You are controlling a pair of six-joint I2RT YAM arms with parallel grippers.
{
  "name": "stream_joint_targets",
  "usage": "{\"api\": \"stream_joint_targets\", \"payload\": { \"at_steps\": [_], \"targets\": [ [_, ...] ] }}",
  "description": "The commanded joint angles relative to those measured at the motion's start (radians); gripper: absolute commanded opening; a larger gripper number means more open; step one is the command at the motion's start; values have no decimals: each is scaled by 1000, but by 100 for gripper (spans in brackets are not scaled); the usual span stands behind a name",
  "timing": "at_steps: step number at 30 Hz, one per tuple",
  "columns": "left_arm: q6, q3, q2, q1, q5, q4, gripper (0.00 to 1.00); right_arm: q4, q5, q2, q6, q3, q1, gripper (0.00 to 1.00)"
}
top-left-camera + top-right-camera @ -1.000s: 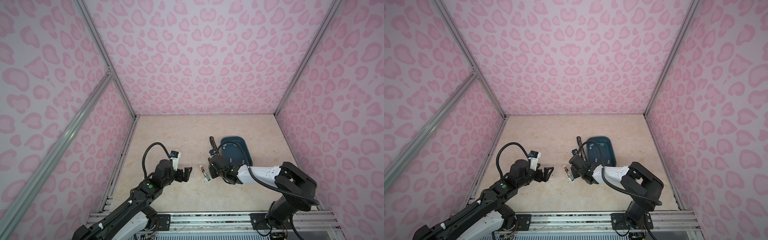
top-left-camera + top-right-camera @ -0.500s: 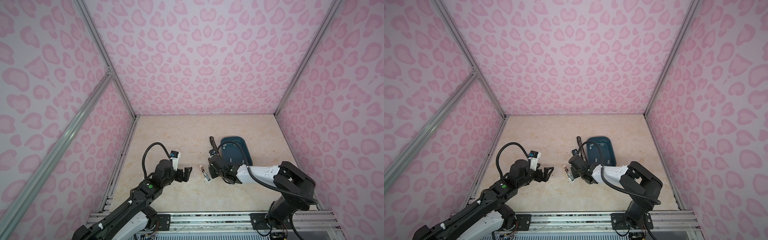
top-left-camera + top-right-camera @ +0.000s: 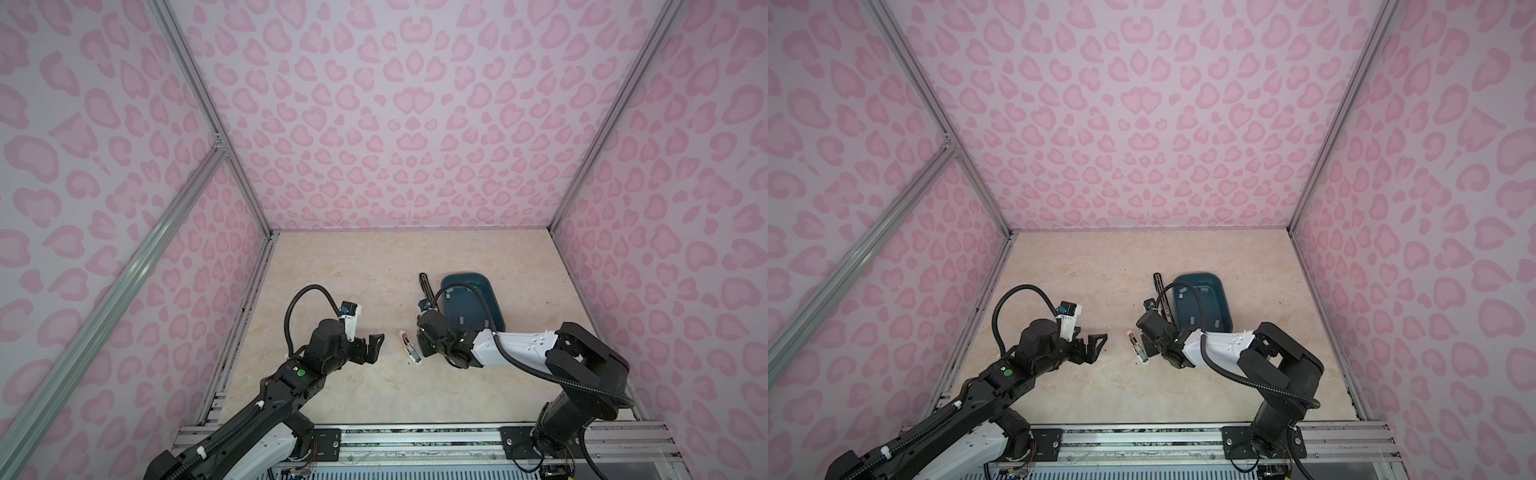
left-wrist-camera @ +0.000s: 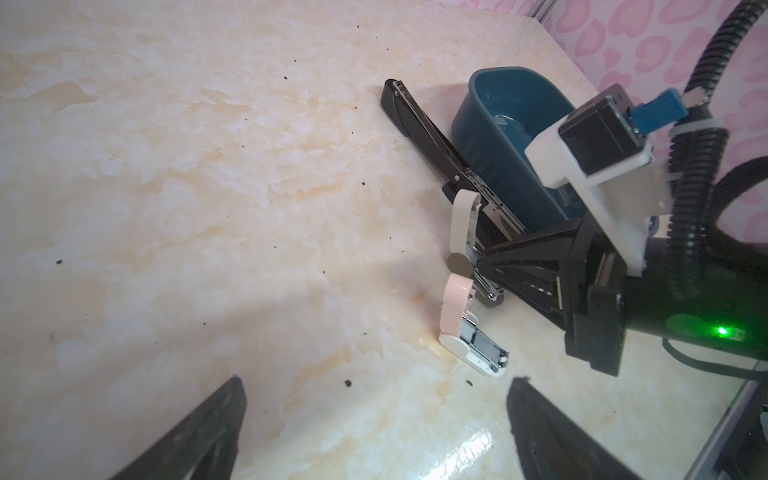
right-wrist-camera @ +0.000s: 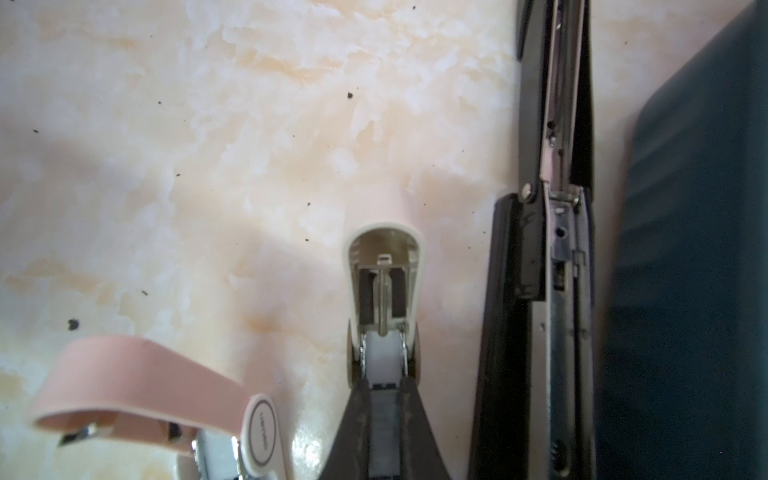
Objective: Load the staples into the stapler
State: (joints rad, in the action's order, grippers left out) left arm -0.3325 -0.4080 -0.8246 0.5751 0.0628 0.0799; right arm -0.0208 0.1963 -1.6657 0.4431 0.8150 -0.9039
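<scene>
**Strip at the magazine, not seated yet**

We see the right gripper pinched narrow on what looks like a grey staple strip. It sits at the open cream stapler, mid-table, just left of the black stapler. The left gripper hangs wide and empty, further left. We judge loading half done: push home, close lid. Spare staples lie in the blue bin.

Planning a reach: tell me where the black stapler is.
In a top view the black stapler lies opened flat on the table, right of centre, along the blue bin's left side.
</scene>
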Motion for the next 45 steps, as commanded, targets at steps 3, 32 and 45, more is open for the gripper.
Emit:
{"api": "stream_joint_targets", "payload": {
  "at_steps": [3,32,45],
  "targets": [
    [-2,0,2,-1,-2,-35,99,-22,34,-2,11,-1,-2,10],
    [1,0,0,-1,3,-37,98,-57,25,23,72,-31,-24,26],
    [2,-2,1,0,3,-39,98,-103,78,141,40,-12,-18,25]
  ]
}}
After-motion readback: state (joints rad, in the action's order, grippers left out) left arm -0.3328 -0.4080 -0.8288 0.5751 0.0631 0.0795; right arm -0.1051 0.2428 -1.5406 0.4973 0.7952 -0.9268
